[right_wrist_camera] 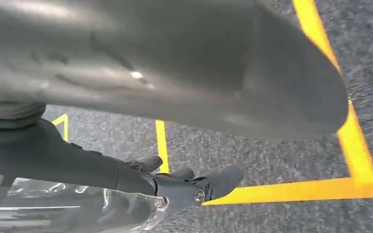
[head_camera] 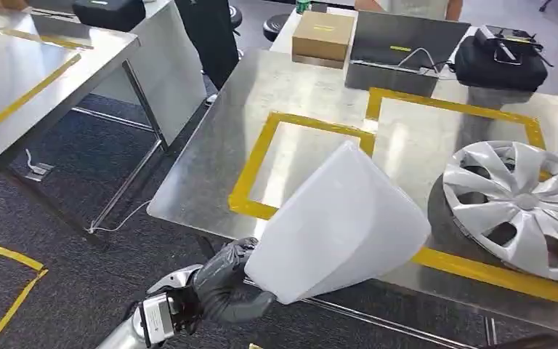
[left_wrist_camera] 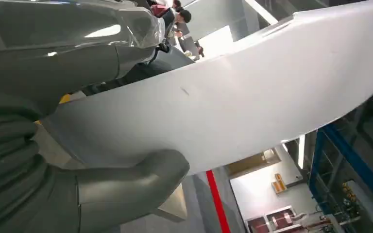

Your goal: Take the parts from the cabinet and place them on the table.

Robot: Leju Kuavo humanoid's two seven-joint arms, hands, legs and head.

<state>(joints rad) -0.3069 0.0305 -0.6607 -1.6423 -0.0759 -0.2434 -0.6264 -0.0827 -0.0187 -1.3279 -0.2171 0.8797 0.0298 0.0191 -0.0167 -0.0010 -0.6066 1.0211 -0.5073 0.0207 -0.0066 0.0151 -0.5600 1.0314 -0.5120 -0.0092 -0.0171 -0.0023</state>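
Left hand (head_camera: 221, 287) grips white panel (head_camera: 338, 225) by one edge above the surface (head_camera: 211, 167); leverage could twist it free. Right hand (right_wrist_camera: 184, 187) hangs empty, fingers loosely spread.

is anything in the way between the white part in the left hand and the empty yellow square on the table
Nothing visible blocks it. The left hand holds the white part over the table's near edge, overlapping the left taped square, whose inside is bare metal. The silver wheel cover lies in the neighbouring square, to the right.
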